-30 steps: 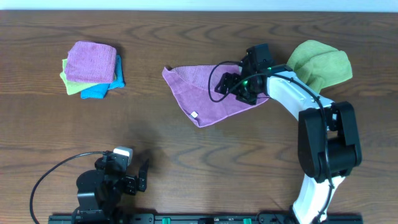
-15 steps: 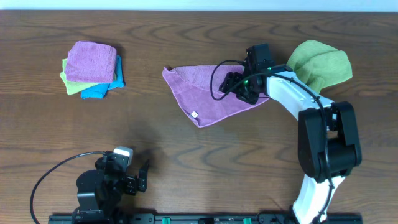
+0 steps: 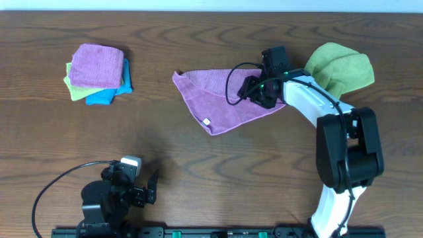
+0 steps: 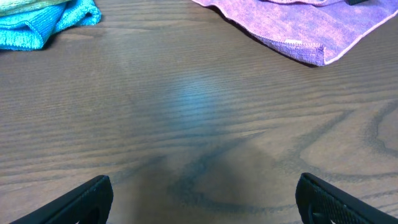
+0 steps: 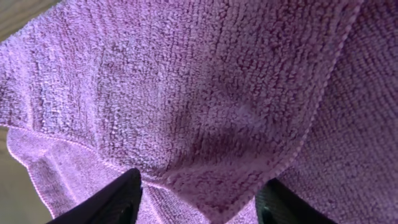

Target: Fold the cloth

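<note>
The violet-purple cloth (image 3: pixel 218 99) lies folded into a rough triangle at the table's back middle, with its white tag (image 3: pixel 206 121) near the front corner. My right gripper (image 3: pixel 254 89) is low over the cloth's right part. In the right wrist view its fingers (image 5: pixel 199 199) are spread wide, with a folded edge of the cloth (image 5: pixel 186 93) between them and not pinched. My left gripper (image 3: pixel 151 187) is open and empty near the front left. Its wrist view shows its fingertips (image 4: pixel 202 199) over bare wood and the cloth's front corner (image 4: pixel 298 25) far ahead.
A stack of folded cloths stands at the back left: a pinker purple one (image 3: pixel 97 65) on top, with lime-green and blue (image 3: pixel 106 94) ones below. A lime-green cloth (image 3: pixel 340 67) lies at the back right, close behind my right arm. A black cable loops above the right gripper.
My right gripper has shifted slightly to the right over the cloth. The cloth and the left arm have not moved.
</note>
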Robot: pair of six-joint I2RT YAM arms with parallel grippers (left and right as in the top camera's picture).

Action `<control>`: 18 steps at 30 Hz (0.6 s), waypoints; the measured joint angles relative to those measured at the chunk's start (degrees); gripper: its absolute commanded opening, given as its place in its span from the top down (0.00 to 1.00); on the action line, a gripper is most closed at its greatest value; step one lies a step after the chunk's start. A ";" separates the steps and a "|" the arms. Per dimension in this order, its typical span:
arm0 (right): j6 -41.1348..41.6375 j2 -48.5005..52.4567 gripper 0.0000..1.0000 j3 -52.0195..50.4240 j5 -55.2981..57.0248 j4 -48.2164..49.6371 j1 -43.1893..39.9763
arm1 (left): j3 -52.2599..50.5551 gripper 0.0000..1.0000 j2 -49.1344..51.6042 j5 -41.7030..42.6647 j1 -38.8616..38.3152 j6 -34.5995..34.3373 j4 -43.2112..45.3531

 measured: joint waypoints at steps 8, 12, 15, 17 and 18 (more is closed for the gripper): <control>0.26 0.50 0.67 -0.09 1.49 0.48 0.00 | 0.00 0.05 0.00 0.00 0.00 0.00 0.00; 0.72 1.51 0.95 -0.15 2.38 0.79 0.00 | 0.00 0.05 0.00 0.00 0.00 0.00 0.00; 0.76 1.68 0.99 -0.22 2.95 0.83 0.00 | 0.00 0.05 0.00 0.00 0.00 0.00 0.00; 0.74 1.70 0.99 -0.22 3.06 1.14 0.00 | 0.00 0.05 0.00 -0.02 0.00 0.00 0.00; 0.66 1.70 0.99 -0.24 3.08 1.38 0.00 | 0.00 0.05 0.00 0.00 0.00 0.00 0.00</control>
